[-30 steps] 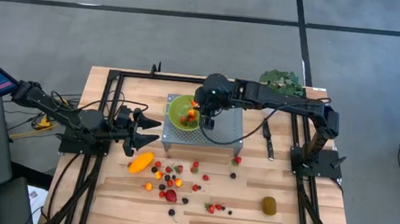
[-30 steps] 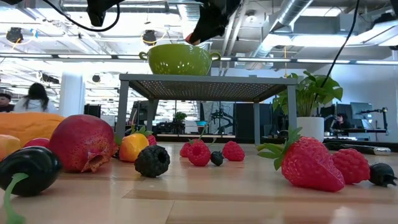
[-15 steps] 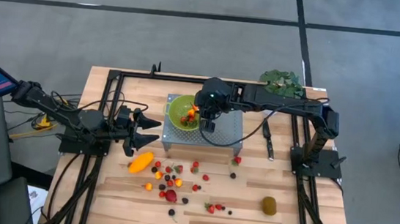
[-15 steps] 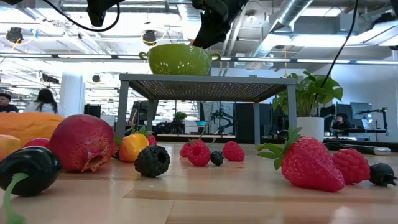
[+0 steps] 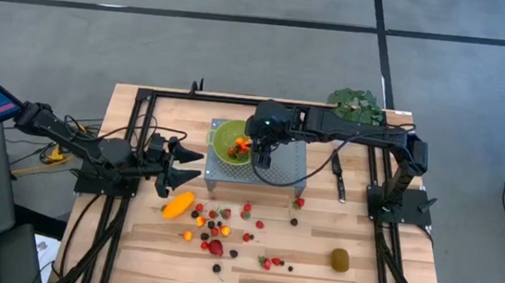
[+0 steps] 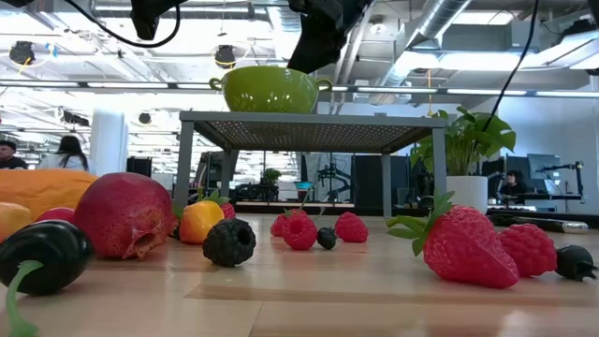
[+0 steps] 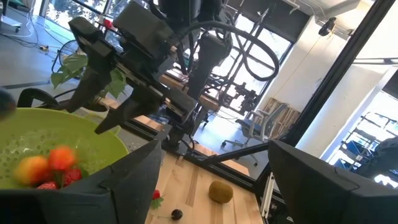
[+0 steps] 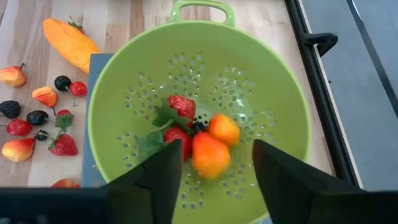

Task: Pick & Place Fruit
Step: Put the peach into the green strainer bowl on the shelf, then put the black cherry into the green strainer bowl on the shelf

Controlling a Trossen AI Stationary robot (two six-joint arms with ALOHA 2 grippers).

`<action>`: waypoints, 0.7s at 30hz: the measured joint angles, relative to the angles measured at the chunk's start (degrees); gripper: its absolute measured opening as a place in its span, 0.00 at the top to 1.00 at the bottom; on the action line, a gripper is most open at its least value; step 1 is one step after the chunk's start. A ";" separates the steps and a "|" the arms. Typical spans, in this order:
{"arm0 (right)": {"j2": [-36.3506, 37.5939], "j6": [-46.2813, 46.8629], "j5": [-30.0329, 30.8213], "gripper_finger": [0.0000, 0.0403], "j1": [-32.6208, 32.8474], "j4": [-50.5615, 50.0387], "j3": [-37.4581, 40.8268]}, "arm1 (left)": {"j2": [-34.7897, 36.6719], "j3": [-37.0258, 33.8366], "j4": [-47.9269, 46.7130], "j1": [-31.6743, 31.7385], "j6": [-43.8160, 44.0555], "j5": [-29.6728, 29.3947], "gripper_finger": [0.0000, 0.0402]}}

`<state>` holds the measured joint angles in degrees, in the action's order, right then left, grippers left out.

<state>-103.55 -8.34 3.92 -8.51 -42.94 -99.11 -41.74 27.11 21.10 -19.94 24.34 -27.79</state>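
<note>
Fruit (image 8: 209, 155) is seen blurred inside the green colander (image 8: 273, 81), below the right gripper's (image 8: 211, 163) parted, empty fingers.

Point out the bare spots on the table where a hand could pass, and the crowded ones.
Free: bare wood of the wooden table between the brown-green oval kiwi and the small scattered berries, and the front strip. Crowded: the berries around the long orange-yellow fruit, in front of the grey perforated stand holding the green colander.

Grey concrete floor (image 5: 242, 57) crossed by dark lines around the wooden table (image 5: 399, 258). Beyond: open office, exposed ceiling ducts (image 6: 449, 33), strip lights, tall windows (image 7: 261, 56), a potted plant (image 6: 465, 150) far right.
</note>
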 joint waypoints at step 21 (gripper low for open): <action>4.76 16.99 0.42 0.54 7.64 -32.33 -4.61 | 0.02 0.02 0.00 0.00 0.00 -0.02 0.28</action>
<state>-98.79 8.65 4.34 -0.87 -75.27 -103.72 -41.72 27.14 21.10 -19.95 24.34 -27.81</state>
